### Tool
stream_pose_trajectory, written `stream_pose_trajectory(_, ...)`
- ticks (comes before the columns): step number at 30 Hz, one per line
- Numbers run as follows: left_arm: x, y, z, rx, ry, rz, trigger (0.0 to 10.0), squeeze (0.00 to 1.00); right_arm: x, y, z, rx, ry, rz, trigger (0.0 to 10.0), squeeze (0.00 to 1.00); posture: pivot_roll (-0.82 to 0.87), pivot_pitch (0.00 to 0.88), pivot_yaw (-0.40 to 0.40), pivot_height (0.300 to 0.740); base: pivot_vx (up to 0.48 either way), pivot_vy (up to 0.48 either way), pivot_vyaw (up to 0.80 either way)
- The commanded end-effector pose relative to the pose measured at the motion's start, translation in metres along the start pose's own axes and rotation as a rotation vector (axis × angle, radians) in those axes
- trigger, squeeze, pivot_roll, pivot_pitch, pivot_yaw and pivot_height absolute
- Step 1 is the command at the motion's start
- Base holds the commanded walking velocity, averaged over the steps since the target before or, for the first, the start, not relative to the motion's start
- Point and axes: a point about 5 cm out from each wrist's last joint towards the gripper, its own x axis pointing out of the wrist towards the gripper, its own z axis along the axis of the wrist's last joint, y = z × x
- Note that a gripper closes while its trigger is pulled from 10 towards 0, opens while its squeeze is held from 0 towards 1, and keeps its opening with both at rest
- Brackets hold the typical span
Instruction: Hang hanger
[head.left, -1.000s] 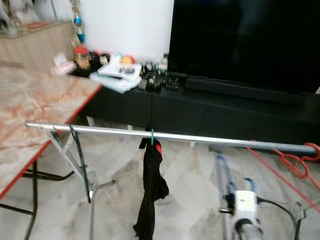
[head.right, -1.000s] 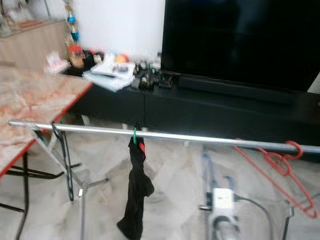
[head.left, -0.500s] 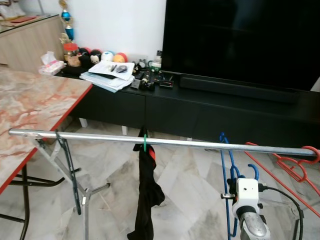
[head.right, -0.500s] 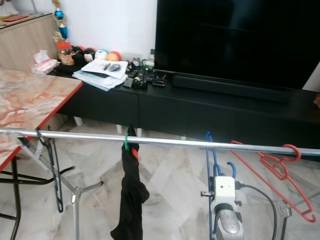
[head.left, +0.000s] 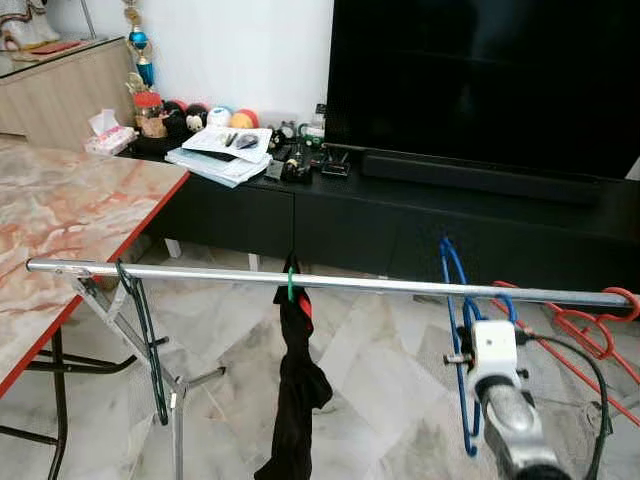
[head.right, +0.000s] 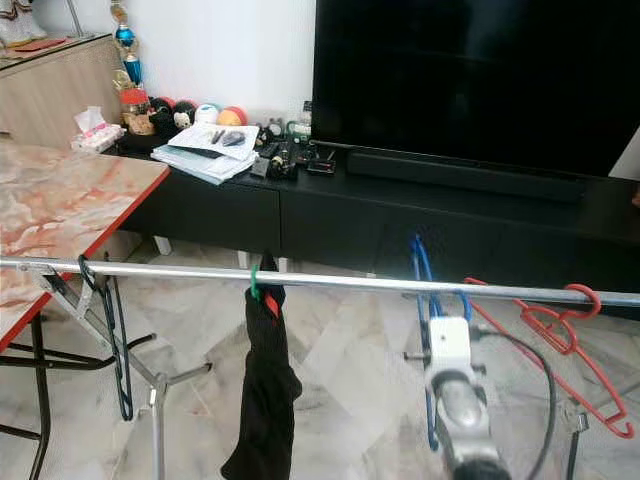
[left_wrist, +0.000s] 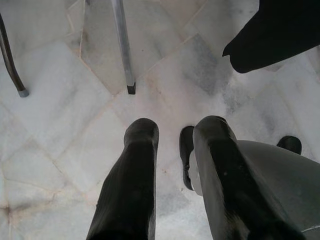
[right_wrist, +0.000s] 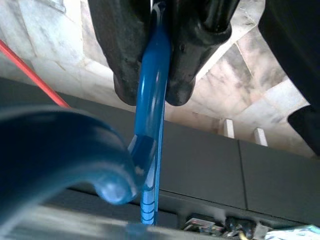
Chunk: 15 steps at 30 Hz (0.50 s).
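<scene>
- The right gripper (right_wrist: 152, 75) has its fingers clamped on the blue hanger (head.left: 455, 300), held up at the silver rail (head.left: 200, 273) — its far end rises above the rail, beside the red hanger (head.left: 585, 325).
- A black garment (head.left: 297, 390) hangs mid-rail.
- The left gripper (left_wrist: 172, 145) hangs over the marble floor (left_wrist: 60, 125), fingers slightly apart, holding nothing.

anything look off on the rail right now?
Mostly fine. The black garment hangs bunched in a narrow twist off its green hook rather than spread out. The red hanger at the rail's far right end hangs askew. Right pincer grips the blue hanger.
</scene>
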Motion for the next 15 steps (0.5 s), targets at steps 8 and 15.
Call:
stream_pose_trajectory(8,-0.0022,0.0063,-0.0076,-0.016,0.044,0.011,10.0,0.0,0.0067,-0.0021,0.0065,-0.032,0.051,-0.005,10.0,0.0,0.13,0.0,-0.035,0.74,0.0,0.0,0.0)
stream_pose_trajectory(15,-0.0027,0.0098,-0.008,-0.024,0.05,0.019,10.0,0.0,0.0096,-0.0008,0.0036,-0.045,0.15,-0.011,10.0,0.0,0.15,0.0,-0.04,0.74,0.0,0.0,0.0)
